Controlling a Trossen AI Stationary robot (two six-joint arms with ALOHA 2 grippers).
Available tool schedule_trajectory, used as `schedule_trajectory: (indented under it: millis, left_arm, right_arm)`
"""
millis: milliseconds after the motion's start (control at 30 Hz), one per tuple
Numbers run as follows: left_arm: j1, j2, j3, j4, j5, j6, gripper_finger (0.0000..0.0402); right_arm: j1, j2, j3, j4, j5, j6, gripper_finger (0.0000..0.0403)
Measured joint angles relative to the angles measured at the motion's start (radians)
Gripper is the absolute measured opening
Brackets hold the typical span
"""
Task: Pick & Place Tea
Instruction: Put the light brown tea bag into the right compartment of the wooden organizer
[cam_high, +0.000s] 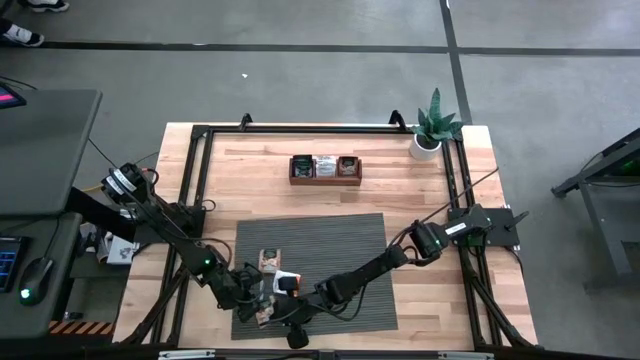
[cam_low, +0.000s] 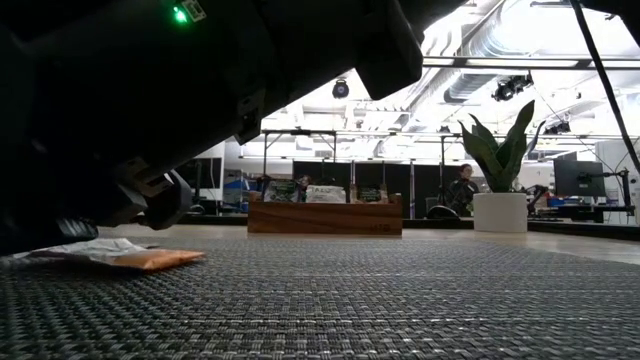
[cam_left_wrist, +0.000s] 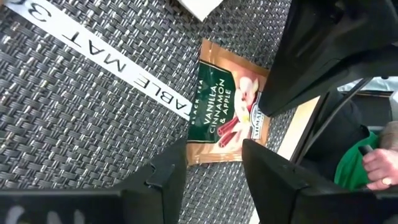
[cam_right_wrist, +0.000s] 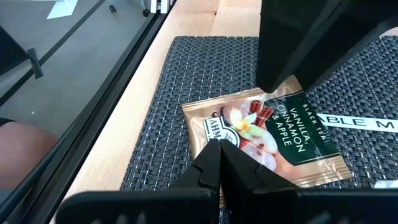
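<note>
A tan and dark green tea sachet (cam_left_wrist: 221, 115) marked vanilla, cinnamon and apple lies flat on the grey woven mat (cam_high: 330, 240) near its near left corner. My left gripper (cam_left_wrist: 214, 168) is open, slanting down, with one finger on each side of the sachet's one end. My right gripper (cam_right_wrist: 221, 149) is shut and comes from the other side, its tips on the sachet's opposite end. More tea sachets (cam_high: 272, 262) lie on the mat just beyond the grippers. In the low view an orange sachet (cam_low: 150, 258) lies flat under the arms. My right gripper rests its shut fingertips (cam_right_wrist: 214, 163) on the sachet's face near one short edge (cam_right_wrist: 208, 130), slanting down from the table's right. The sachet lies flat on the mat. My left gripper: I cannot tell whether its fingers touch the sachet.
A white label strip (cam_left_wrist: 118, 65) lies on the mat beside the sachet. A wooden box (cam_high: 325, 168) with sachets stands at the far middle, a potted plant (cam_high: 432, 130) at the far right corner. A person in green (cam_left_wrist: 364, 158) is beyond the near edge.
</note>
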Motion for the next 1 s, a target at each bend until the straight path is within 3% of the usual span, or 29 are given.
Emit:
schedule_trajectory:
  millis: [400, 1000]
  left_arm:
    - [0.000, -0.002, 0.000, 0.003, -0.013, 0.002, 0.0073]
    - [0.001, -0.003, 0.001, 0.003, -0.044, 0.048, 0.0071]
  right_arm:
    - [0.000, 0.000, 0.000, 0.000, 0.001, 0.000, 0.0000]
    - [0.000, 0.000, 0.000, 0.000, 0.002, 0.000, 0.0000]
